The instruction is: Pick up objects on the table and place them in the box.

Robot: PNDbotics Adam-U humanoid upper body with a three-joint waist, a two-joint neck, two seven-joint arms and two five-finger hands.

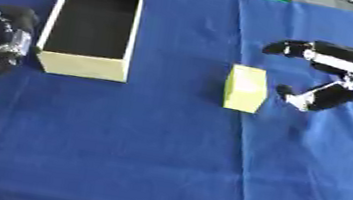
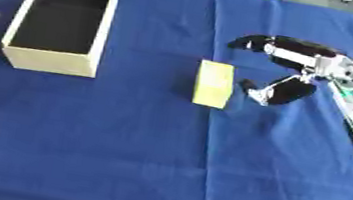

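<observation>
While the head camera looks down on the work surface, the parts are arranged as follows.

Table: a blue cloth (image 1: 135, 156) covers the whole surface, with a seam or fold running down the right of centre.

Box: a pale, cream-walled open box (image 1: 84, 66) in the upper left of the frame, long side running away from the camera; its dark interior holds nothing that can be seen.

Block: a yellow-green block (image 1: 245, 88) lying on the cloth at centre, right of the box and well apart from it — outside the container.

Right hand: the right hand (image 2: 309, 67) enters from the upper right of the frame, fingers (image 2: 260, 43) and thumb spread wide apart in an open arc, holding nothing; the thumb tip is just beside the block's right side, contact not discernible.

Left hand: the left hand (image 1: 0, 36) sits at the left edge, just beside the box's near left corner — fingers drawn in as a dark mass, grasping nothing visible.
</observation>
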